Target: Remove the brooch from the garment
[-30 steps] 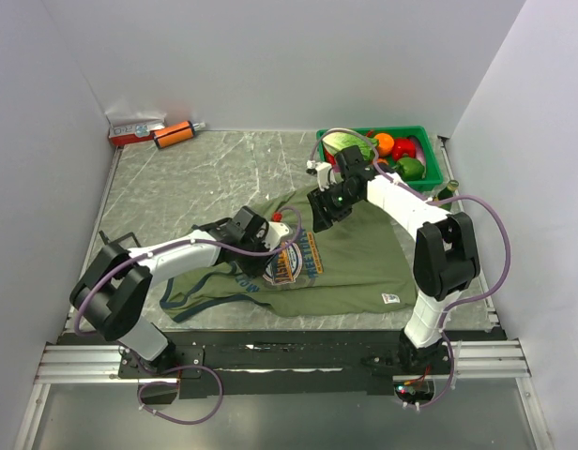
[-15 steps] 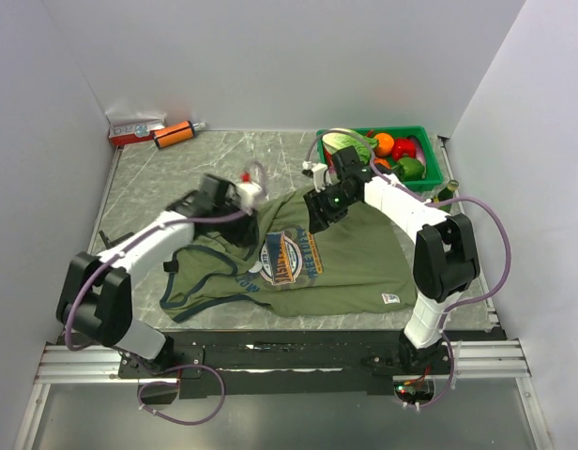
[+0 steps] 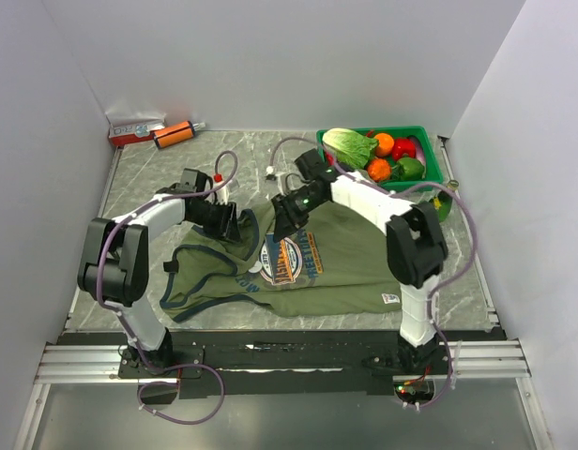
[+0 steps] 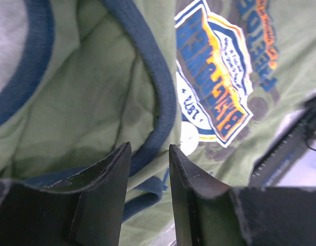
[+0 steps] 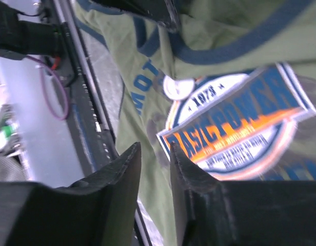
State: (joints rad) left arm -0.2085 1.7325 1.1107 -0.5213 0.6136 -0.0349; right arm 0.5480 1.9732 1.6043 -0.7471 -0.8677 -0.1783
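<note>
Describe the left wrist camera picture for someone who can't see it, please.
The left gripper, its black fingers slightly apart and empty, points at an olive-green T-shirt with navy collar trim. Just past the fingertips, a small whitish round brooch sits at the edge of its blue-orange-white chest print.

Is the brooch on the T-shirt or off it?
On: the brooch sits on the T-shirt, at the edge of the chest print.

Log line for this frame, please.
brooch: on T-shirt, at chest print edge, not removed | left gripper: slightly open, empty, over navy trim | right gripper: slightly open, empty, above T-shirt
</note>
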